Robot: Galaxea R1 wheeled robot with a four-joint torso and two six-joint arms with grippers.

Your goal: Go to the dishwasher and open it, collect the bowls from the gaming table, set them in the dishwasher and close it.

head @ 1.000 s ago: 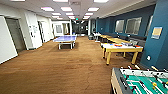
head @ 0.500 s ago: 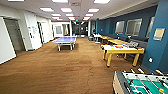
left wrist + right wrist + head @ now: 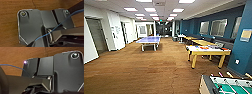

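Brown wood-look flooring (image 3: 146, 70) ran the length of a long common room under rows of bright ceiling panels (image 3: 150, 9), and most of it lay open in the head view. The gaming table (image 3: 208, 51), white-topped with a yellow edge and yellow legs, stood to the right of the open floor, near the dark teal wall (image 3: 244, 50); colourful flat things lay on its top, too blurred to tell whether any were bowls. Beyond the gaming table, more yellow-orange tables (image 3: 201, 42) lined the same teal wall, one behind another. Well to the left of the gaming table and farther down the room stood a blue table-tennis table (image 3: 149, 40), with a wide strip of floor between the two. Nearer the camera than the gaming table, at the lower right corner, the green-field foosball table (image 3: 226, 85) showed its near edge and rods, a gap of floor separating it from the gaming table's legs. Across the room from the gaming table, a white wall (image 3: 116, 32) with a grey door (image 3: 96, 35) bounded the open floor. In the left wrist view a dark robot plate and a thin blue cable (image 3: 60, 23) hung above the same flooring; in the right wrist view a similar plate carried a small purple light (image 3: 25, 62). Whether either gripper was clenched or released could not be told.
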